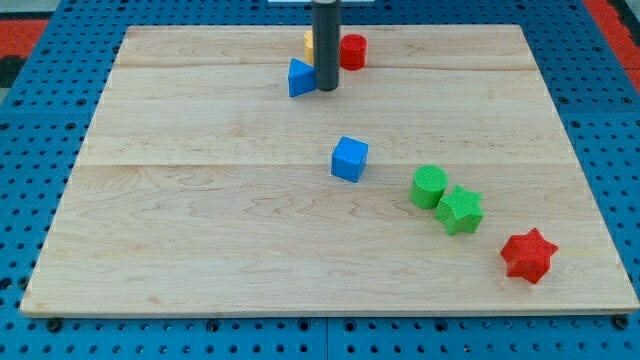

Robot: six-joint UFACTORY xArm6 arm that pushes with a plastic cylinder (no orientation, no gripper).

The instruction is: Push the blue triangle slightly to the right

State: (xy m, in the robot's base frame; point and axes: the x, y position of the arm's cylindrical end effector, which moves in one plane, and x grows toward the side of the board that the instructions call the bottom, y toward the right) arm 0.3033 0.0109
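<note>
A big wooden surface (200, 250) sits on a blue board with holes (40, 140). Near the top middle are a red round block (353, 51) and a bit of a yellow block (309, 44). A blue cube (350, 159) sits in the middle. At the lower right, a green round block (429, 187) touches a green star (460, 210). A red star (528, 256) is near them.

A lab bench — wooden board (200, 250) on blue pegboard (30, 150), toy blocks.
</note>
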